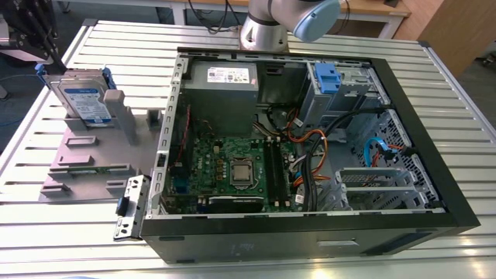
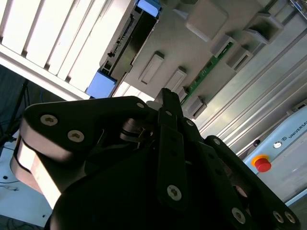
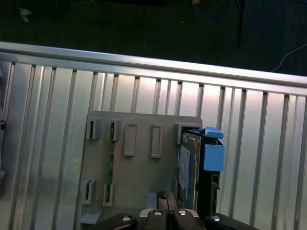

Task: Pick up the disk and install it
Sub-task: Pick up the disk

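1. I see the gripper in both wrist views. Its black fingers are drawn together and there is nothing between them.
2. The disk, a flat silver hard drive with a blue-and-white label and blue plastic rails, is not picked up. It stands on edge in a slot of a flat grey plastic holder plate, leaning slightly.
3. In the exterior view that plate lies on the ribbed aluminium table, on the exterior view's left. It is just beside the open black computer case and outside it.
4. In the first wrist view the gripper hangs above the plate, close beside the labelled face of the disk. I see a gap between them, so there is no contact.
5. The second wrist view shows the disk edge-on beyond the fingertips, with a blue rail at either end. The plate is alongside it.
6. A thin green circuit strip sits in another slot of the plate, well apart from the disk.
7. Inside the case I can make out a large grey metal power-supply box with a white sticker at the far wall. A green motherboard lies below it, and a small blue plastic latch sits on the metal drive cage towards the exterior view's right.
8. A loose silver metal bracket lies on the table against the case's near corner.
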